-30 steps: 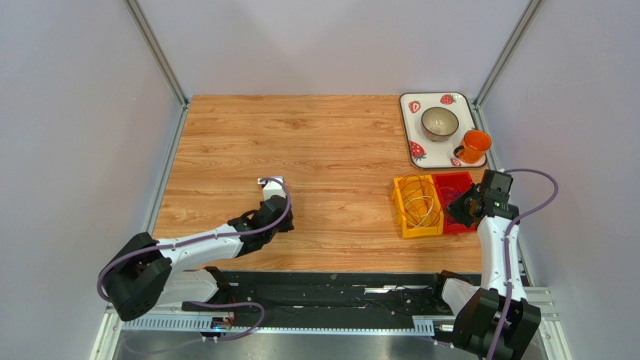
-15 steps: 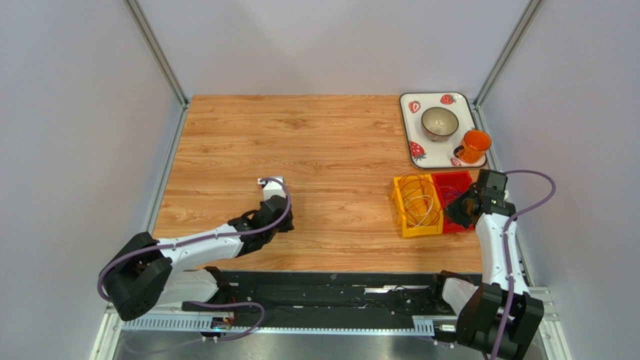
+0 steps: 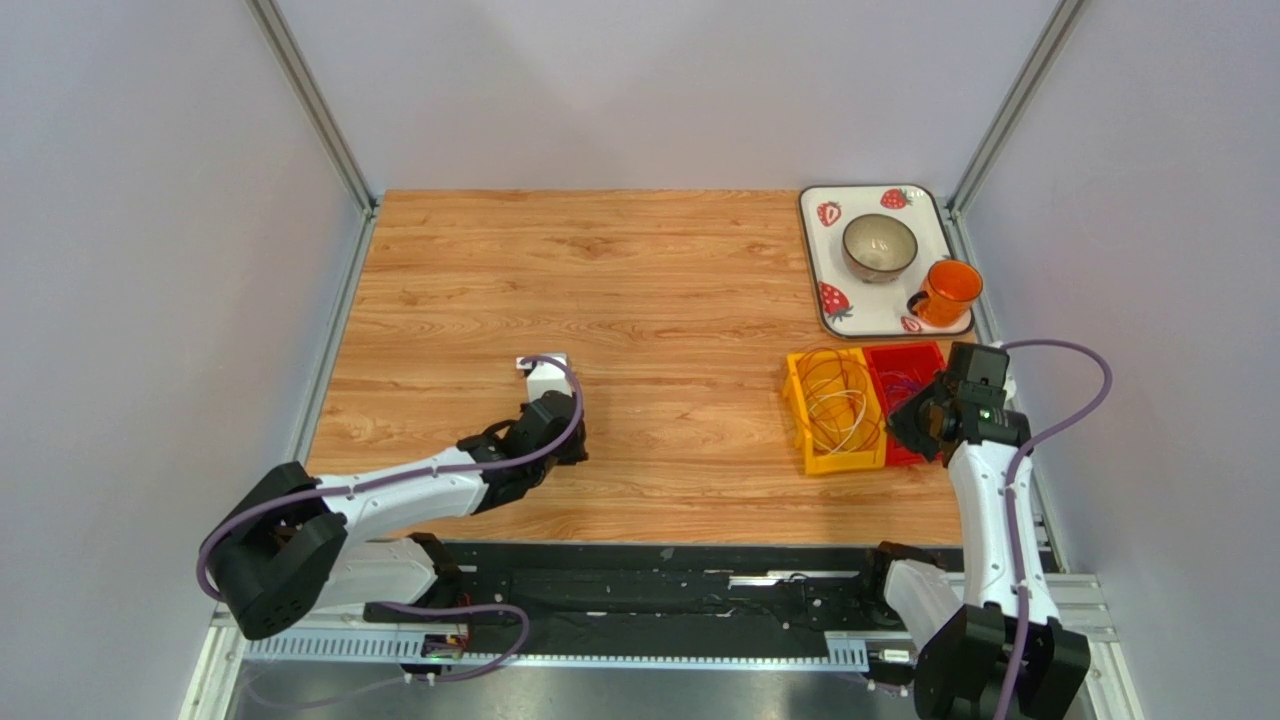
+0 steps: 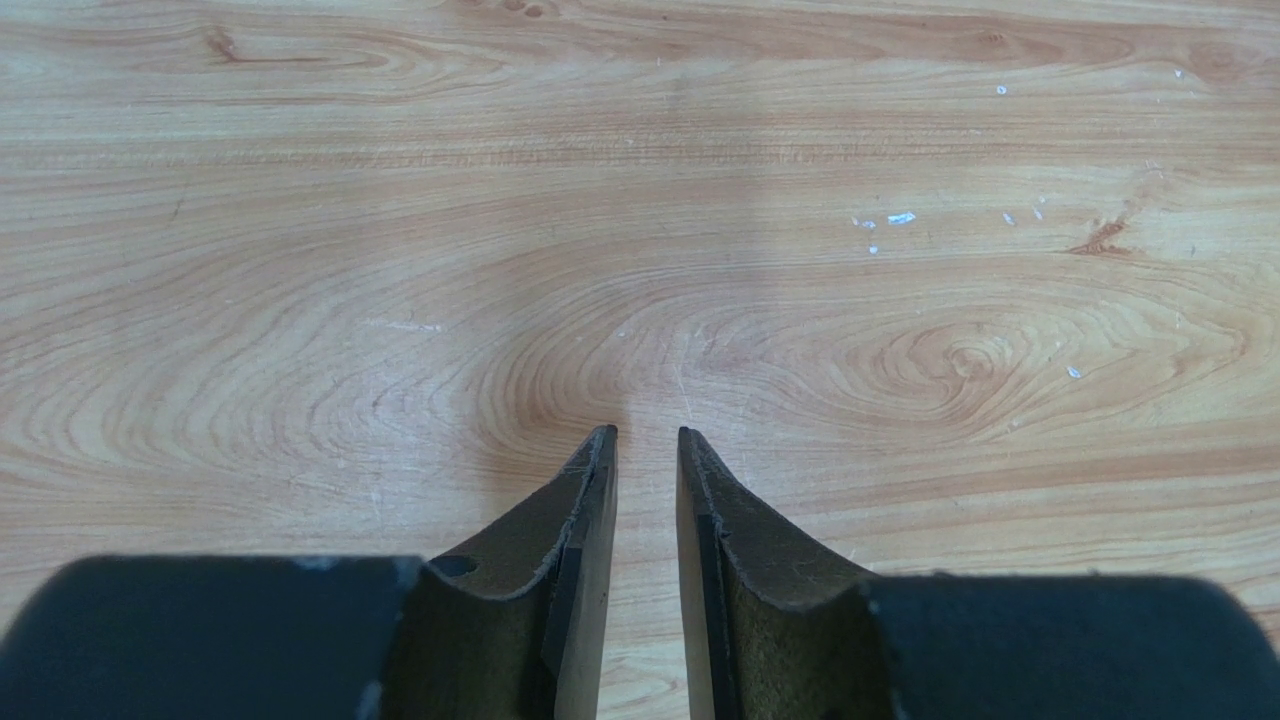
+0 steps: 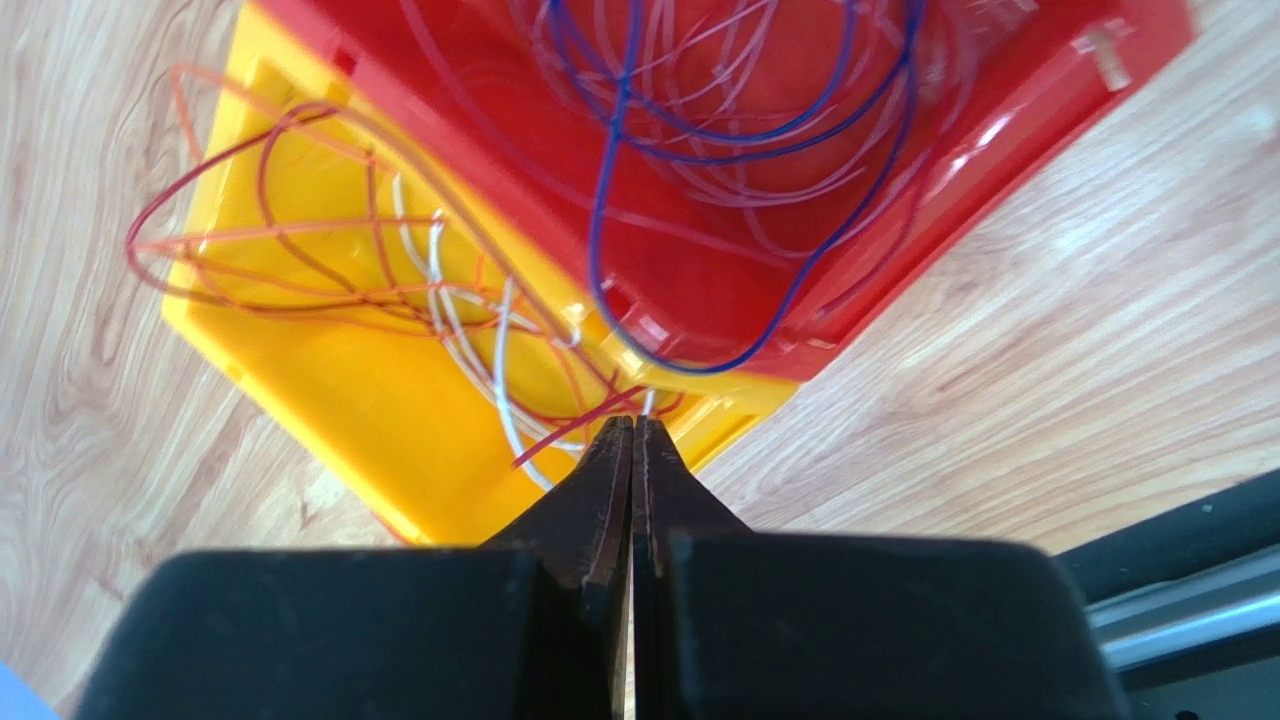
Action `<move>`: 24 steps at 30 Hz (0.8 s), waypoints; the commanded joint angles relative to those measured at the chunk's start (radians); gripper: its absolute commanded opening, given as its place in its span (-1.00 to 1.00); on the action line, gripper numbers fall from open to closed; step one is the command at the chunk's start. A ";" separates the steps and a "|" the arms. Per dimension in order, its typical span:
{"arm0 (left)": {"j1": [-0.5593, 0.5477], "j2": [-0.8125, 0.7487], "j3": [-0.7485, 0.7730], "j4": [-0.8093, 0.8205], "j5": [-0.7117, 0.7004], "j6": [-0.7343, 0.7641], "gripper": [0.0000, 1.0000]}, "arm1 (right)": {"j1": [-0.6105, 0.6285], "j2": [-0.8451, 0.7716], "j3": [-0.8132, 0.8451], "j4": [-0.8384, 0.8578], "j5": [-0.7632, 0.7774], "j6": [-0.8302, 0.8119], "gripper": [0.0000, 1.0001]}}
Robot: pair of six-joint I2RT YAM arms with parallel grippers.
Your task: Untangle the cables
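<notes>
At yellow bin [image 5: 346, 405] corner: right fingers [image 5: 601, 503] together among cables [image 5: 502, 353], grip uncertain; left fingers [image 4: 579, 525] apart, idle; next, tease 1 strand free.

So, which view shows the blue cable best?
Right wrist view: the blue cable loops clearly inside the red bin. The top view shows only faint strands there; the left wrist, none.

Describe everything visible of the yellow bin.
The yellow bin is a shallow, open, rectangular tray of glossy plastic, lying flat at the right of the wooden table. One long wall abuts a red bin. Thin red, orange and whitish cables loop inside, some rising over its rim. The right gripper, shut, is at its edge near that bin.
</notes>
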 commanded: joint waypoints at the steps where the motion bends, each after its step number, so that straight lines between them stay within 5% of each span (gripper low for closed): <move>1: 0.000 0.005 0.031 0.019 -0.008 -0.007 -0.41 | 0.072 -0.042 -0.052 -0.005 -0.012 0.072 -1.00; 24: 0.000 -0.009 0.022 0.024 -0.008 -0.009 -0.41 | 0.073 0.072 -0.006 0.065 0.190 0.058 -1.00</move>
